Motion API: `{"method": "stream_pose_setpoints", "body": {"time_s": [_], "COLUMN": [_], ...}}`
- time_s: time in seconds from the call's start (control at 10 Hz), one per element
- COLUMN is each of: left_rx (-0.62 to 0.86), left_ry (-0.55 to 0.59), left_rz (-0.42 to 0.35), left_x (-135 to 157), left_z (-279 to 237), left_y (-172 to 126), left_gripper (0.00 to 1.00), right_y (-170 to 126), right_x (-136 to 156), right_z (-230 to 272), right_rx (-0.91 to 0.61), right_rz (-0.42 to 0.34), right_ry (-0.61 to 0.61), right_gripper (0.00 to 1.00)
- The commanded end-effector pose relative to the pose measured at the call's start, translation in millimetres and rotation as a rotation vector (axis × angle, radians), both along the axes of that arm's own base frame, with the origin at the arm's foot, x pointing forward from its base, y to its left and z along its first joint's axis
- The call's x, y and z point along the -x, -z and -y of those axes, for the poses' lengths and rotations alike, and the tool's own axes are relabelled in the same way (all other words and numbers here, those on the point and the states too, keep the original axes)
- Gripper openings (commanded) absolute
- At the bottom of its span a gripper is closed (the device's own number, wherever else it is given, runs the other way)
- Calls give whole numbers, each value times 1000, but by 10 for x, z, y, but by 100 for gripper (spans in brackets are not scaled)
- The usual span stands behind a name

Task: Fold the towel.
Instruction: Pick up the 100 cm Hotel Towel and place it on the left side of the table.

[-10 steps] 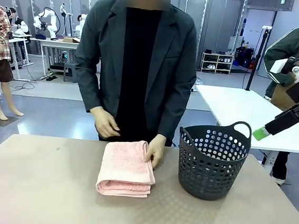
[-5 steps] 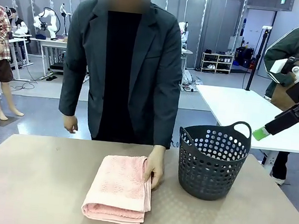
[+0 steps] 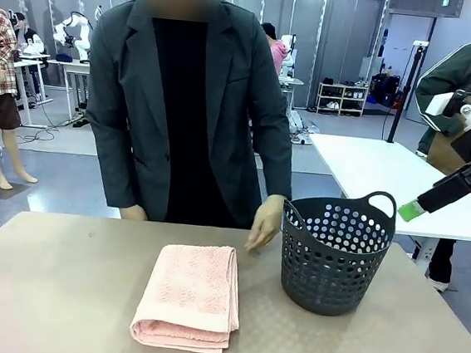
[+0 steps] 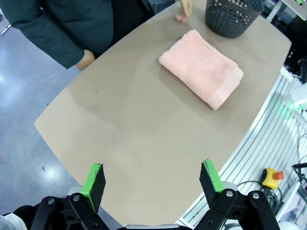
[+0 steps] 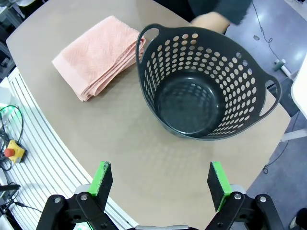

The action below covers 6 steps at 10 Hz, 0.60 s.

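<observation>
The folded salmon-pink terry towel [image 3: 189, 295] lies on the tan counter [image 3: 57, 293] beside the dark perforated plastic basket [image 3: 334, 253]. The left hand [image 4: 152, 176] and right hand [image 5: 157, 181] hover released, empty.

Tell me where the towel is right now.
In the front view the towel lies folded mid-table, just left of the dark basket and apart from it, the person's hand near its far right corner.

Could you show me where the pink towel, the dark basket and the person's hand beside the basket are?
pink towel [image 3: 189, 293], front view, middle of its folded top face.
dark basket [image 3: 327, 265], front view, its perforated near wall.
person's hand [image 3: 266, 223], front view, middle of the hand.
</observation>
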<state>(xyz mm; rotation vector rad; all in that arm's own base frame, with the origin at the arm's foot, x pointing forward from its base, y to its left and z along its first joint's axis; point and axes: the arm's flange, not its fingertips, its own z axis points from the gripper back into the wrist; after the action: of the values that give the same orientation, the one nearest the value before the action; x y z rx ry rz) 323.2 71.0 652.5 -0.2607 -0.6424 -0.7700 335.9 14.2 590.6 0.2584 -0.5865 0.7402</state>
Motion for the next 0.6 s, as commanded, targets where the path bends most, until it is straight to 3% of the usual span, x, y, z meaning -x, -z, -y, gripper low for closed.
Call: {"method": "stream_pose_setpoints", "body": {"time_s": [0.0, 0.5], "left_rx": [0, 0], "left_ry": [-6, -6], "left_rz": [-6, -6], "left_x": [4, 4], "left_z": [-8, -8], "left_y": [5, 5], "left_gripper": [100, 100], "right_y": [-15, -15], "right_x": [12, 12], "right_z": [3, 3], "right_rx": [1, 1], "right_rz": [-3, -3], "right_ry": [14, 14], "right_gripper": [100, 100]}}
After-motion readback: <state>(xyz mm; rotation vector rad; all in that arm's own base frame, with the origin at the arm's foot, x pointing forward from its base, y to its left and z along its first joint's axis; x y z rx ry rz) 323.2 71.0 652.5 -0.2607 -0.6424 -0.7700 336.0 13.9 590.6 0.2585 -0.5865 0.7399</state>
